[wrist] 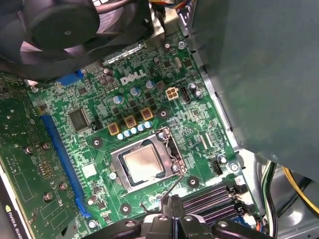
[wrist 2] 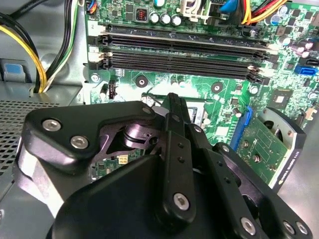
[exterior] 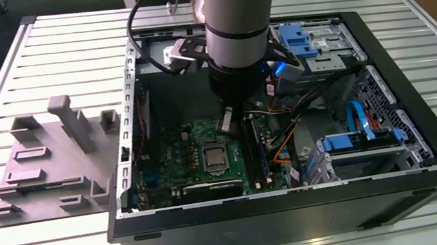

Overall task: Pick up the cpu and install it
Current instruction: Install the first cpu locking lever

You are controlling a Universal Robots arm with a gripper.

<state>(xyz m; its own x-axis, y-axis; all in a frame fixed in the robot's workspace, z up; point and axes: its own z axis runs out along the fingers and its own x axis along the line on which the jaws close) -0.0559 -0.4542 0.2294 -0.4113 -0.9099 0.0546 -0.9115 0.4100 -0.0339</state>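
The cpu [wrist: 142, 164], a small silvery square chip, lies flat inside the metal-framed socket [wrist: 116, 169] on the green motherboard [wrist: 99, 99]. In the exterior view the cpu [exterior: 215, 157] sits low in the open black case [exterior: 300, 204]. My gripper [wrist: 172, 203] is shut with nothing between its fingers. It hangs just beside the socket, by the memory slots, and its tip is close to the thin socket lever [wrist: 175, 185]. Whether it touches the lever I cannot tell. In the second wrist view the gripper [wrist 2: 174, 99] hides the socket.
Black memory slots [wrist 2: 179, 50] run beside the socket. A graphics card [wrist: 25, 169] and a black fan [wrist: 60, 25] flank the board. Cables [exterior: 291, 141] and blue drive bays [exterior: 360, 140] crowd the case at the exterior view's right. A grey fixture [exterior: 51, 160] stands outside at the left.
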